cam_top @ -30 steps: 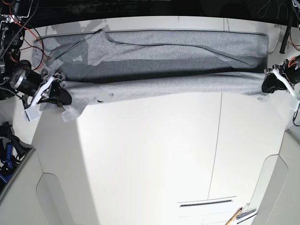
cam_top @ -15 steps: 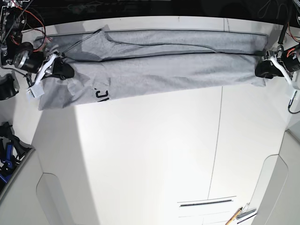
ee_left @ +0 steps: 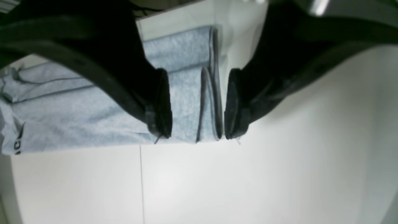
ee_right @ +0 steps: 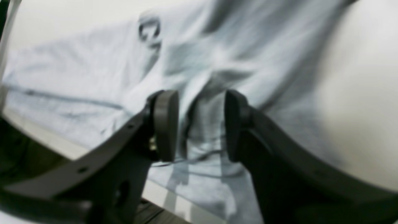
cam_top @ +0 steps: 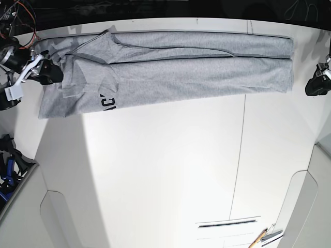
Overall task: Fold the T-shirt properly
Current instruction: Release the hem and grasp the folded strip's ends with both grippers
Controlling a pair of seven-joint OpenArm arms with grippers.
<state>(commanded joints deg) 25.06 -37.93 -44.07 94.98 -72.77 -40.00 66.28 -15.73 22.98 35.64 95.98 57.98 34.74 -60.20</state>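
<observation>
White counter point(cam_top: 165, 170), seamed down the middle, and along its far edge lies the grey T-shirt point(cam_top: 176, 72), folded into a long band. Its long axis runs side to side in the base view, sleeve end with black lettering point(cam_top: 107, 102) toward that view's left, hem end toward the right. Left gripper point(ee_left: 197, 105) sits off the hem end, jaws apart with the layered hem edges showing between them, nothing pinched. Right gripper point(ee_right: 200, 124) over the rumpled sleeve end, jaws apart too, cloth beneath, not clamped.
</observation>
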